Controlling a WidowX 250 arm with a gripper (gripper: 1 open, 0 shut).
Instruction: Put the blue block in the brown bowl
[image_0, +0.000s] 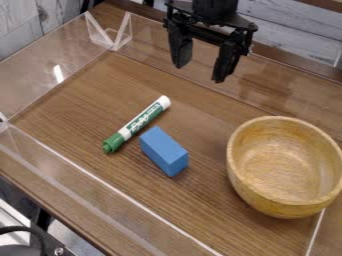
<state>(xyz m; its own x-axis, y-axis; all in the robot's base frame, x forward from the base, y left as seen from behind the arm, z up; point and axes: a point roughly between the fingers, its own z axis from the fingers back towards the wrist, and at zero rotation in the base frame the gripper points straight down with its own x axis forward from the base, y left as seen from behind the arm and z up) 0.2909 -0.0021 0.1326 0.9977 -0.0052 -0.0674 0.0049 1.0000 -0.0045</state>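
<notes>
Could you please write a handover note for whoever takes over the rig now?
End effector: open, nothing between its fingers, above the table's far side.
Blue block: on the table, between the green-and-white marker pen and the brown wooden bowl.
Done: no part of the placing.
Left: grasp the block, put it in the bowl.

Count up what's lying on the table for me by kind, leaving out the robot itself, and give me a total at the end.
Blocks: 1, the blue one
Bowls: 1, the brown one
Marker pens: 1, the green-and-white one
Total: 3
</notes>
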